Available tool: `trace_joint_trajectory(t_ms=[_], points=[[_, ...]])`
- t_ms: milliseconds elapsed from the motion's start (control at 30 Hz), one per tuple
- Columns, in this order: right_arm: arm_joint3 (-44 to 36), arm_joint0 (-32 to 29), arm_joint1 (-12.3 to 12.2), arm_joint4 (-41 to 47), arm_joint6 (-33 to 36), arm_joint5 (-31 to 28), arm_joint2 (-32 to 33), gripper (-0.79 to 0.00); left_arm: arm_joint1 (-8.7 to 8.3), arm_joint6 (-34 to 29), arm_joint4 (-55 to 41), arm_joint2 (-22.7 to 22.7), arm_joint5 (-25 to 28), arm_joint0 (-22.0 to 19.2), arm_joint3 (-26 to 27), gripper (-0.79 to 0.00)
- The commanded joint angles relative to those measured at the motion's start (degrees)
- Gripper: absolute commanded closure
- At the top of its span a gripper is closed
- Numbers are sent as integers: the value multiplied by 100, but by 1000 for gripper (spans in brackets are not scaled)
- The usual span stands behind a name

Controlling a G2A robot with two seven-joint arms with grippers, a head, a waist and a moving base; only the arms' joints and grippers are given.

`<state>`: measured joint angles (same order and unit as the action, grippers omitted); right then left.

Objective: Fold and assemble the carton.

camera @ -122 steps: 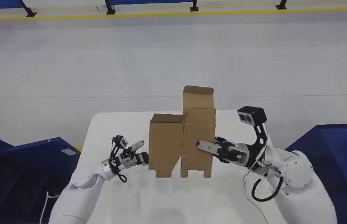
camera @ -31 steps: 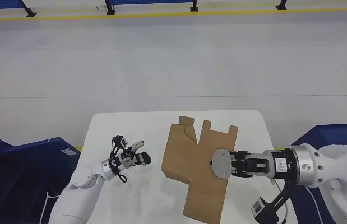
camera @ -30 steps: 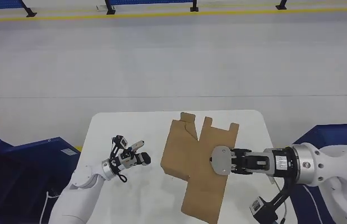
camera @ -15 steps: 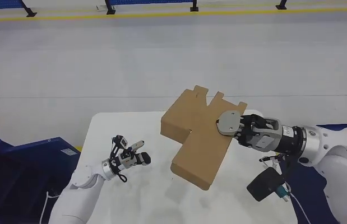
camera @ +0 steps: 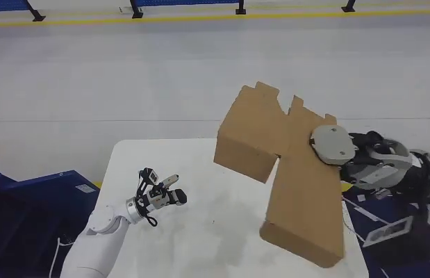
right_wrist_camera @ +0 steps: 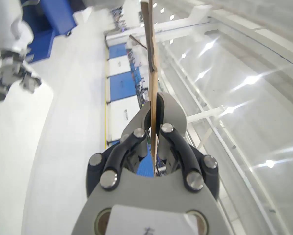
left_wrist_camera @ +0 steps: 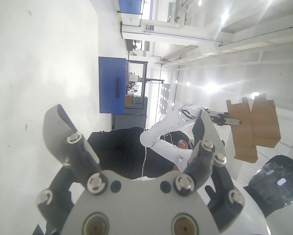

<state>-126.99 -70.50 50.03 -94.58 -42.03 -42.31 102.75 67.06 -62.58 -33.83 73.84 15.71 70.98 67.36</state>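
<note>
My right gripper (camera: pixel 324 142) is pinching the flat carton (camera: pixel 284 174) tight by one edge — I am holding it up in the air, tilted, over the right side of the white table (camera: pixel 201 236). My left gripper (camera: pixel 174 197) is hanging low over the table's left side, fingers spread apart, well away from the carton.

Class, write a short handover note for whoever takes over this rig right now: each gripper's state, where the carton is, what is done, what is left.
Right gripper: shut on the flat carton, holding it tilted in the air above the table.
Left gripper: open, empty, low over the table, apart from the carton.
Done: carton grasped and off the table.
Left: open it into a box and fold the flaps shut; nothing is folded yet.
</note>
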Motion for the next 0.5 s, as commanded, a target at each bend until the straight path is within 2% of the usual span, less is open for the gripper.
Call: trace_joint_trajectory(t_ms=[0, 100, 167, 467], points=[[205, 10, 0, 1348, 2, -408, 249, 0, 0, 0, 0, 0, 0, 0, 0, -785], [666, -6, -24, 3314, 392, -1238, 198, 0, 0, 0, 0, 0, 0, 0, 0, -785], [922, 34, -78, 4504, 1017, -1569, -9, 0, 0, 0, 0, 0, 0, 0, 0, -785], [1715, 240, -440, 9886, 4328, -1529, -1822, 0, 0, 0, 0, 0, 0, 0, 0, -785]])
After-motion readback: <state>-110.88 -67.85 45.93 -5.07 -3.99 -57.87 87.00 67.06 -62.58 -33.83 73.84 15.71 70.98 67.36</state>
